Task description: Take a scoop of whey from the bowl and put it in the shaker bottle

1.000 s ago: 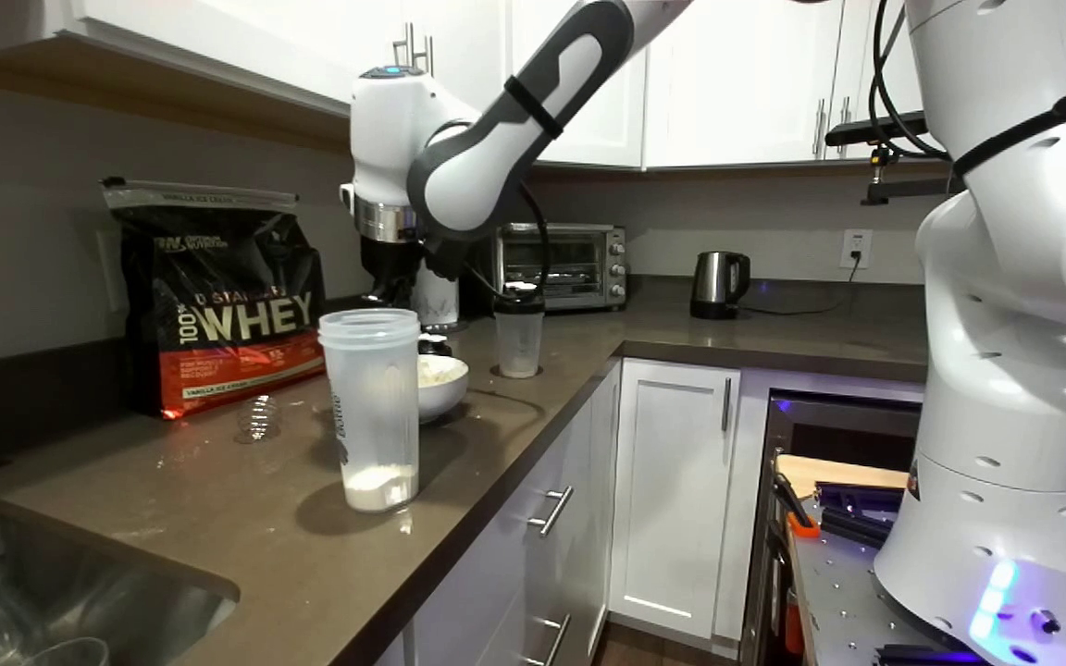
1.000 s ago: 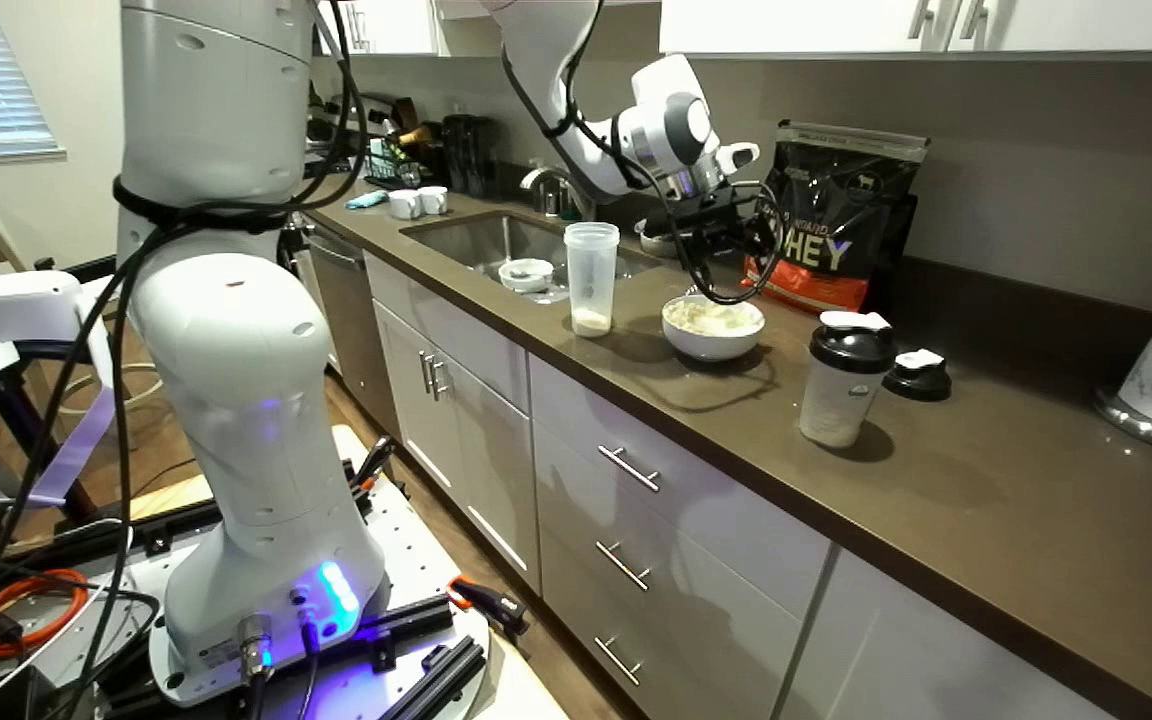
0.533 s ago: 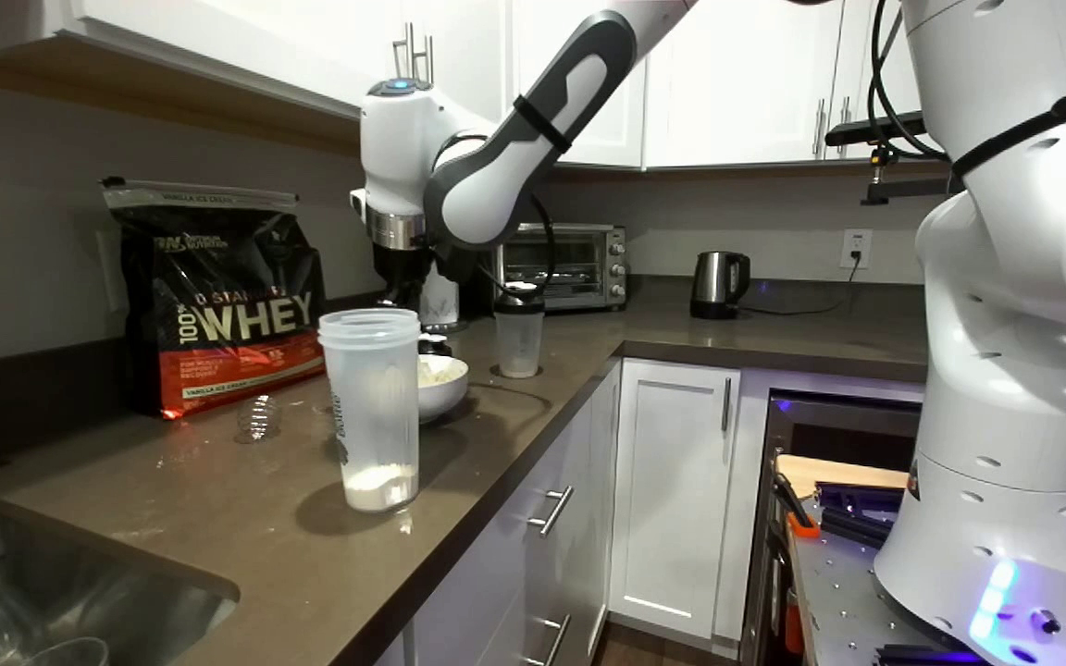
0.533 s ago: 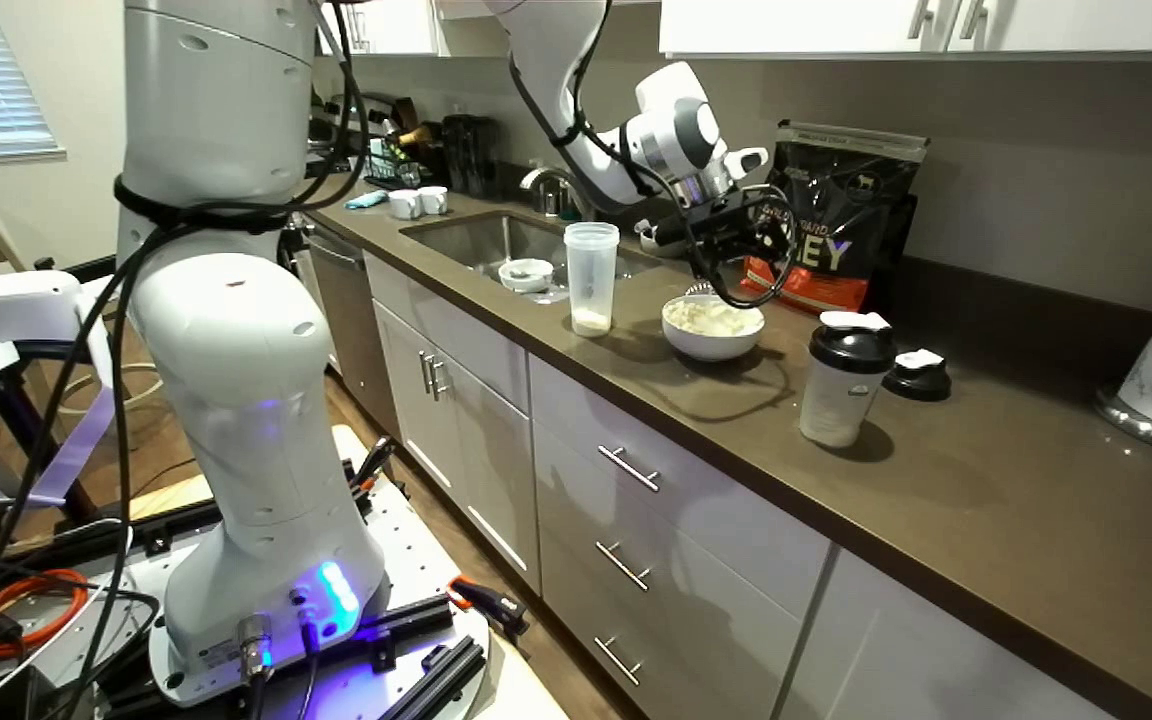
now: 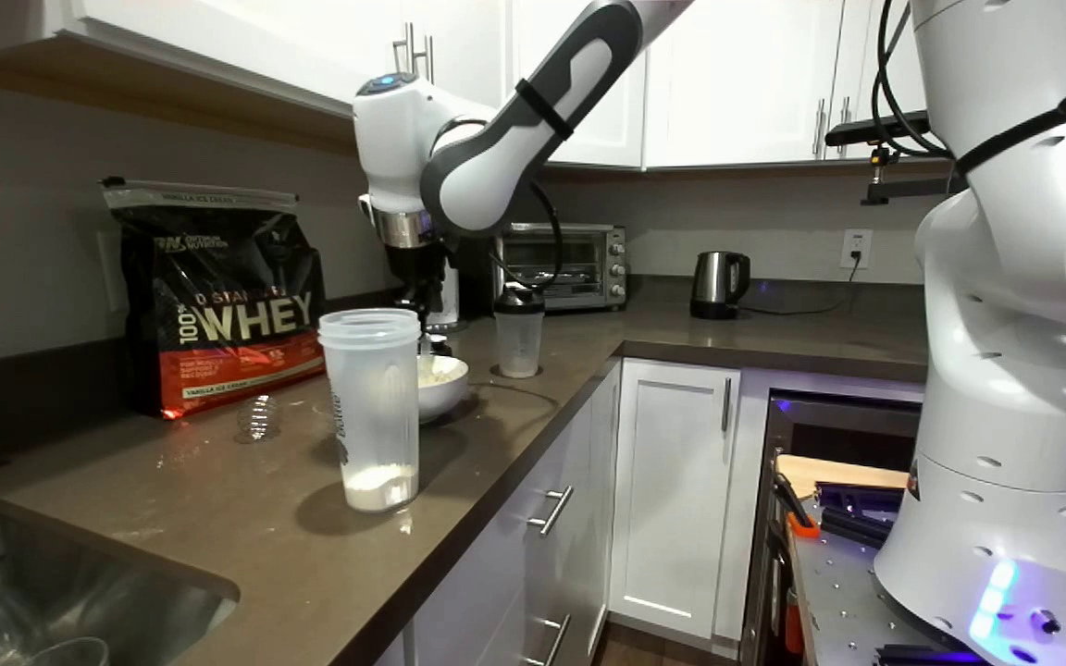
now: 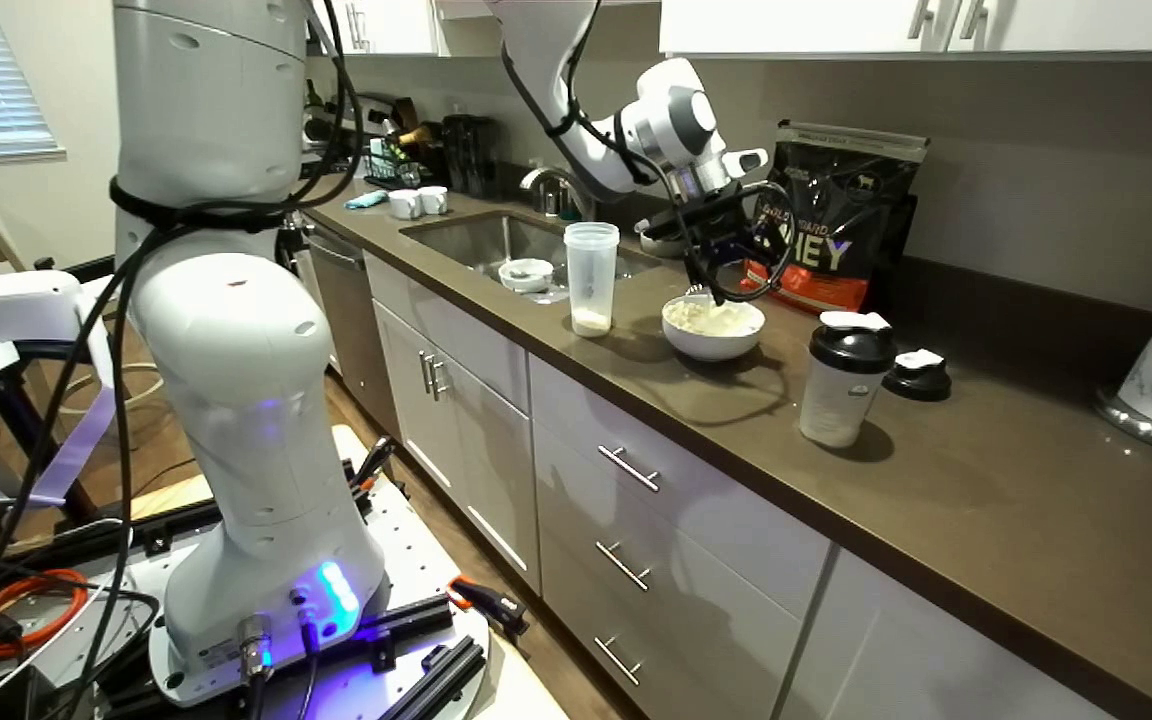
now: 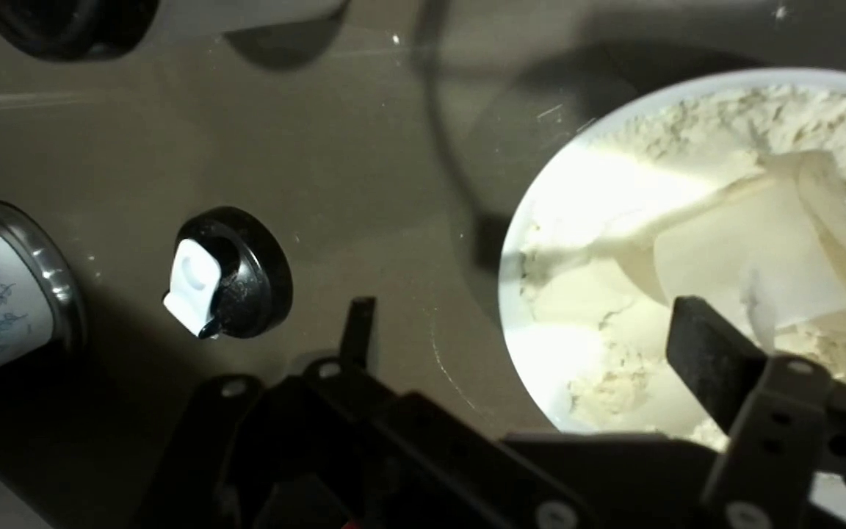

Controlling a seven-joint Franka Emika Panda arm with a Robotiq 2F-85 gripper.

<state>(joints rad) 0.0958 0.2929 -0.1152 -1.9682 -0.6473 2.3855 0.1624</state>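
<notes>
In the bowl rests the scoop, pale and see-through, set among lumpy whey. Above the bowl hangs the hand, spread wide; in the wrist view one finger crosses in front of the scoop while its mate shows against the bench outside the bowl's rim. Whether the finger at the scoop touches it I cannot tell. Beside the bowl, toward the sink, the shaker bottle stands upright, mouth open, a little whey at its bottom. On the bowl's opposite side stand a cup with a black top and, near it, a black lid with a white flap. Behind the bowl in an exterior view rises the bag; on that same side of the bowl a wire ball lies on the bench. Well beyond the bowl, in an exterior view, stand the toaster oven and, farther to the right, the kettle.
</notes>
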